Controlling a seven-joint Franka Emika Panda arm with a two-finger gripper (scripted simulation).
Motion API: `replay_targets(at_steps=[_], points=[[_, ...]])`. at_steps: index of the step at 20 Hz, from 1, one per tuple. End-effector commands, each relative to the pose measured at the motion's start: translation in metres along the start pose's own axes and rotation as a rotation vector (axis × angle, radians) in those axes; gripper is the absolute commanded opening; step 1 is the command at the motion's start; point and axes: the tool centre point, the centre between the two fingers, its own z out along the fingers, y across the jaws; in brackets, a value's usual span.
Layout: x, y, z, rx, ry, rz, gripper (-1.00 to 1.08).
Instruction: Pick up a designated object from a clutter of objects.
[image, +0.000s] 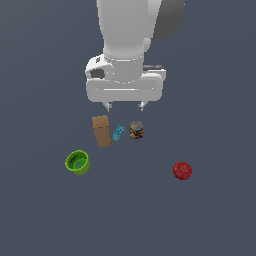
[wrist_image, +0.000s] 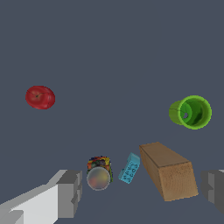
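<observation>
The arm is glossy white, a thick rounded column with a dark grey patch at its upper side. Its wrist housing is a wide white block with a dark opening. The claw (image: 124, 105) has short, blocky, grey-tipped white fingers (wrist_image: 70, 194).

No legible text, label, brand, number or sign appears in either view. The speckled can (image: 136, 130) carries a multicoloured pattern on its side, but no letters can be made out. The wooden block (image: 102, 130) shows plain tan faces. The blue toy brick (image: 118, 132) bears raised studs whose markings, if any, are too small to read. The green cup (image: 78, 162) and the red fruit (image: 182, 170) are unmarked, as is the white gripper (image: 125, 106).
</observation>
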Motion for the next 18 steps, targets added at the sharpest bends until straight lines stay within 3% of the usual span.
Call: replay_targets(at_steps=[1, 10, 18], points=[[0.0, 0.0, 0.0, 0.0, 0.0, 0.0, 1.0], [0.011, -0.003, -0.02, 0.027, 0.049, 0.01, 1.0], [0.01, -0.003, -0.019, 0.027, 0.049, 0.01, 1.0]])
